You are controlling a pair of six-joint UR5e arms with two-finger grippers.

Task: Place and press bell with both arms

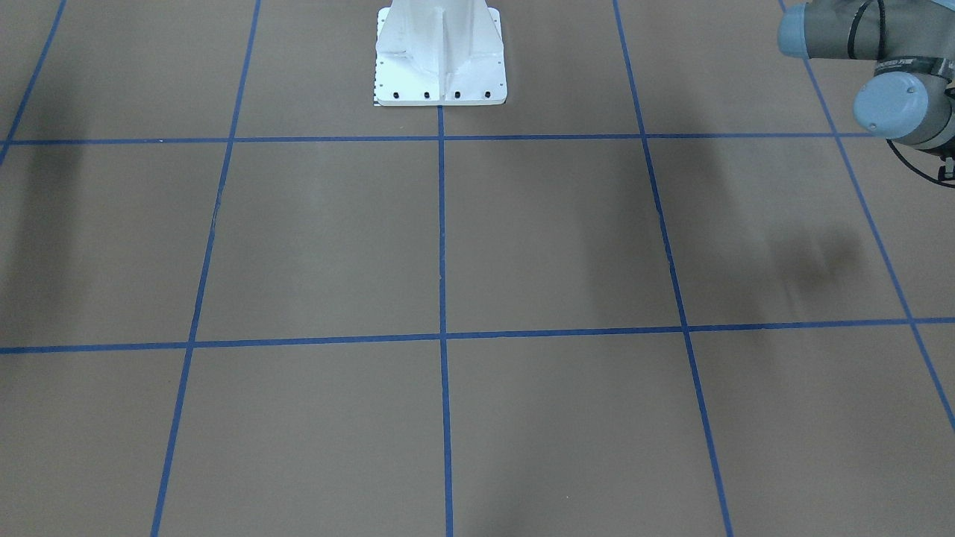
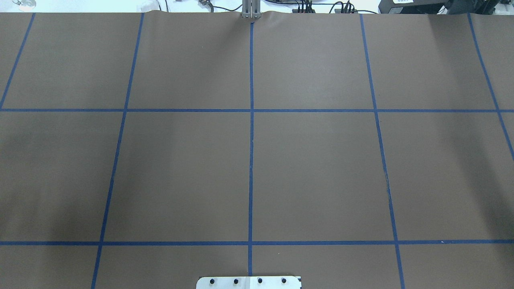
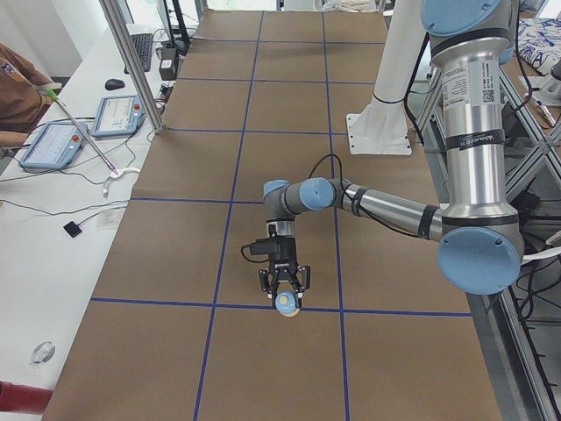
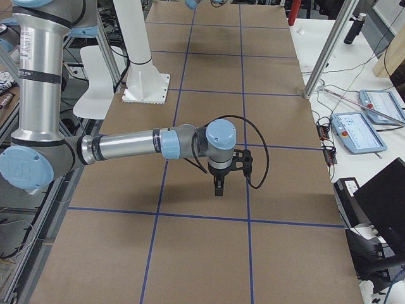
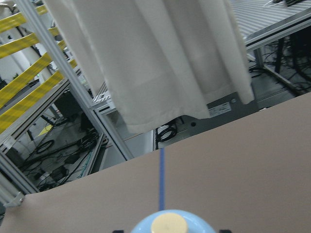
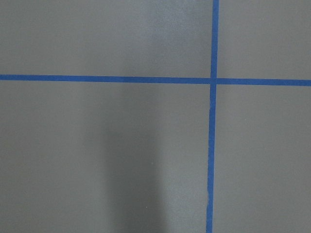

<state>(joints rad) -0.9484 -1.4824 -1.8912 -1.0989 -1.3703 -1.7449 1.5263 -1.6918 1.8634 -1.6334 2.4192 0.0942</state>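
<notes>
Evidently carrying is proceeding: the left hand (image 3: 283, 289) is grasping the bell (image 3: 286, 303) low over the bench (image 3: 263, 105) by a blue tape line (image 3: 175, 303); setting it down upright is coming next. The right hand (image 4: 218, 190) is hovering, clenched or released I cannot tell.

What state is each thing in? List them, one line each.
Small light-blue dome-shaped bell with cream button: between the fingertips of the black two-finger left gripper, at a blue tape line.
The left gripper: pointing more sideways than down; open or shut unclear.
The black two-finger right gripper: pointing down, nothing seen in it; open or shut unclear.
</notes>
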